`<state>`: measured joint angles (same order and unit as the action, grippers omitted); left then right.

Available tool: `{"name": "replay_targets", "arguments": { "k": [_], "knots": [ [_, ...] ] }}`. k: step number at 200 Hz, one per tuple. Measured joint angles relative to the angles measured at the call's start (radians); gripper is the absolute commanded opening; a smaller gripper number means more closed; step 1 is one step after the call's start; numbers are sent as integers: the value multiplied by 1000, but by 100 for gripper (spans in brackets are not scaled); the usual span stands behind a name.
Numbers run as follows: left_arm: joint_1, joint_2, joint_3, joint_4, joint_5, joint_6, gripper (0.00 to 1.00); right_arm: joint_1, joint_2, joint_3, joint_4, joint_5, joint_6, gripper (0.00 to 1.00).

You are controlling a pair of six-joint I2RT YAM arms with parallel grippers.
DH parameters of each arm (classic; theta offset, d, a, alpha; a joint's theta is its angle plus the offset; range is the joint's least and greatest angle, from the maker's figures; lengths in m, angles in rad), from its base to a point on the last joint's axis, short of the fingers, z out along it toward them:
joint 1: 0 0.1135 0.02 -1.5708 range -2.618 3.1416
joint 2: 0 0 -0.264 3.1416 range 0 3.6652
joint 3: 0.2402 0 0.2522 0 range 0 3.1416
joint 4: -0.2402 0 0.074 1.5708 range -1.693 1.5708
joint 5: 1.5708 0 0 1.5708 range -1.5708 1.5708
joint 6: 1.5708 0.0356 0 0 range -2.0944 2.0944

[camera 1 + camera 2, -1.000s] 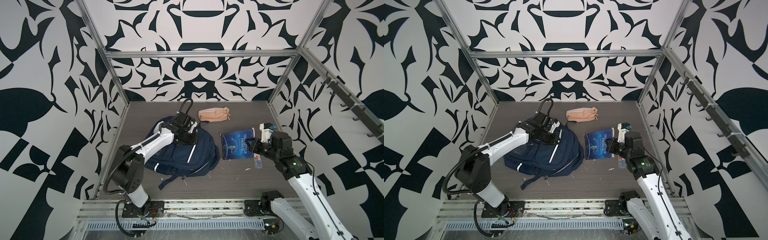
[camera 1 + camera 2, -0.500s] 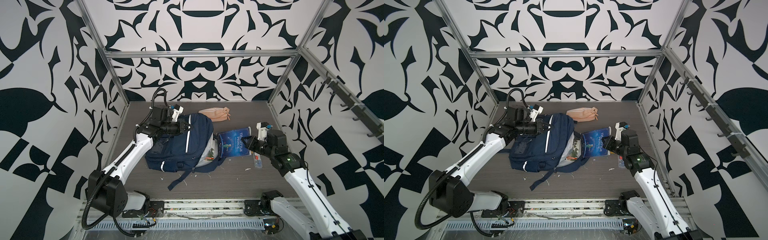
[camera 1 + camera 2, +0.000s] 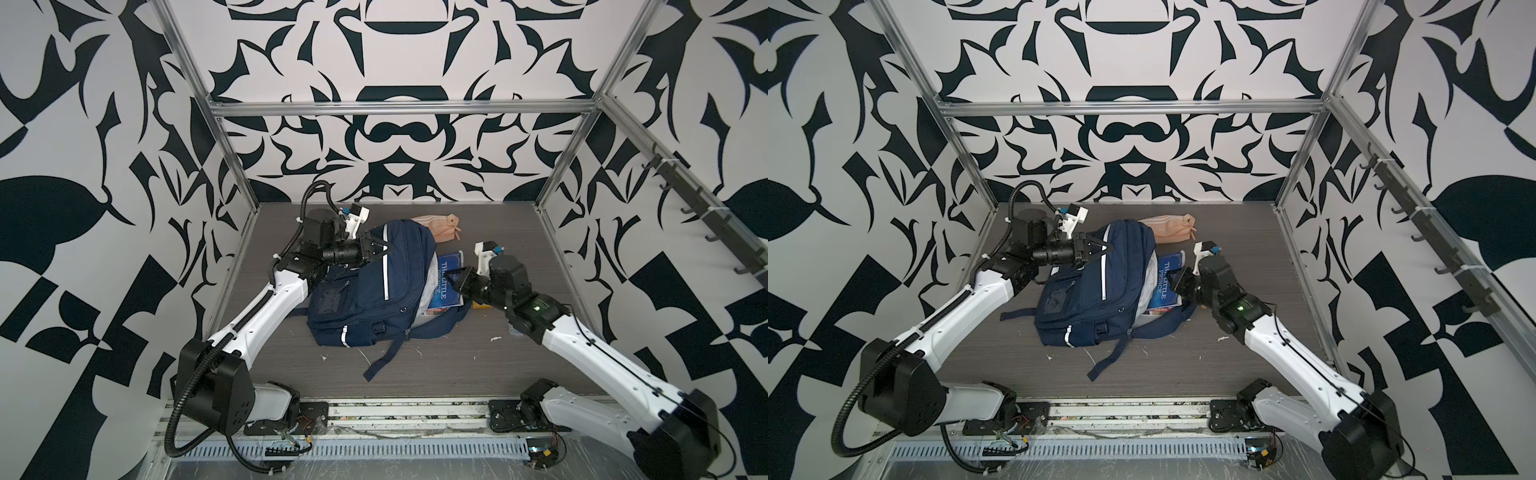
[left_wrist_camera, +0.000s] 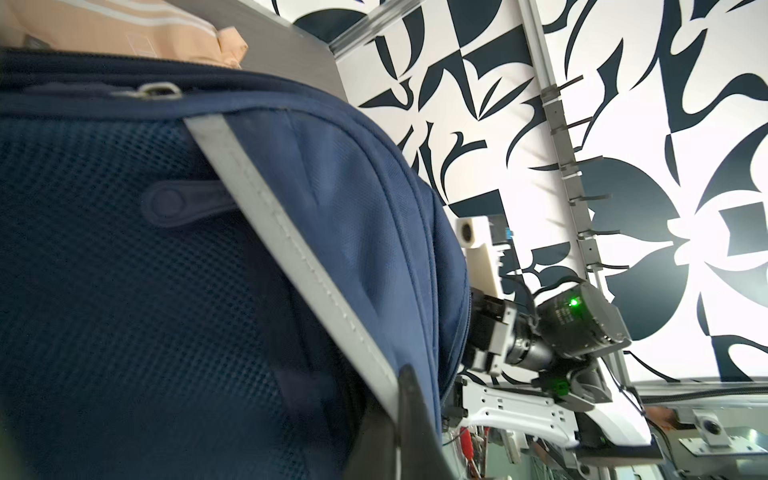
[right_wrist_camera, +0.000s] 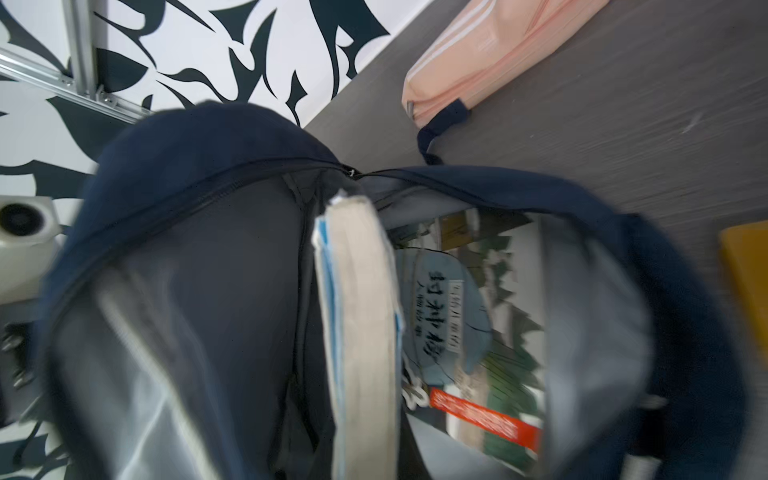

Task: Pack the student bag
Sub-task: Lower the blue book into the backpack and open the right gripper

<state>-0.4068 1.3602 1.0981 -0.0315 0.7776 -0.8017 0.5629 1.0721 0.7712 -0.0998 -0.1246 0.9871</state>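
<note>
The navy student bag [image 3: 365, 286] [image 3: 1088, 291] lies on the table with its main opening facing right. My left gripper [image 3: 384, 245] [image 3: 1106, 248] is shut on the fabric at the bag's top and holds it up; the left wrist view shows a dark finger [image 4: 411, 415] against the bag's white stripe. My right gripper [image 3: 453, 279] [image 3: 1177, 282] is shut on a blue book [image 3: 446, 278] [image 3: 1165, 282]. The book stands on edge, partly inside the opening. In the right wrist view its page edge [image 5: 357, 311] points into the grey lining, beside another book [image 5: 469, 316] lying inside.
A peach-pink pouch [image 3: 440, 226] [image 3: 1169, 226] [image 5: 490, 54] lies just behind the bag near the back wall. A small yellow object [image 3: 482, 306] [image 5: 748, 282] sits on the table under the right wrist. A loose strap [image 3: 382, 361] trails toward the front edge.
My left gripper has pulled the bag's top up and to the left, so the opening gapes. My right gripper has carried the blue book left, from flat on the table into the opening.
</note>
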Motion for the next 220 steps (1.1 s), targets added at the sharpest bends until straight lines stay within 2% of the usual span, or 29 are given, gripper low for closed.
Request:
{"name": "replay_targets", "arguments": {
  "k": [34,68,92,112,125,129,138,148,160,162,178,185,220],
  "knots": [
    [-11,-5,-33,45,0,-35,0,86,139,0,110,99,37,0],
    [-15,-5,-47,71,-4,-61,0,92,240,-10,198,134,51,0],
    [-15,-5,-70,111,-7,-85,0,91,285,-74,311,163,80,0],
    [-15,-5,-82,141,-10,-103,0,89,328,-103,355,172,92,12],
    [-15,-5,-90,161,-11,-112,0,89,346,-103,364,172,91,24],
    [-15,-5,-93,164,-11,-113,0,89,347,-101,360,173,83,29],
    [-15,-5,-98,171,-11,-116,0,89,347,-100,349,177,82,48],
    [-15,-5,-105,179,-11,-118,0,89,347,-99,332,182,73,61],
    [-15,-5,-108,185,-11,-119,0,89,344,-99,310,186,68,71],
    [-15,-5,-108,185,-11,-119,0,89,342,-98,301,185,50,75],
    [-16,-5,-109,185,-13,-118,0,89,328,-92,254,188,32,94],
    [-16,-5,-109,185,-14,-118,0,87,318,-86,226,191,21,98],
    [-16,-5,-110,180,-22,-111,0,84,184,-50,73,221,-58,99]
  ]
}}
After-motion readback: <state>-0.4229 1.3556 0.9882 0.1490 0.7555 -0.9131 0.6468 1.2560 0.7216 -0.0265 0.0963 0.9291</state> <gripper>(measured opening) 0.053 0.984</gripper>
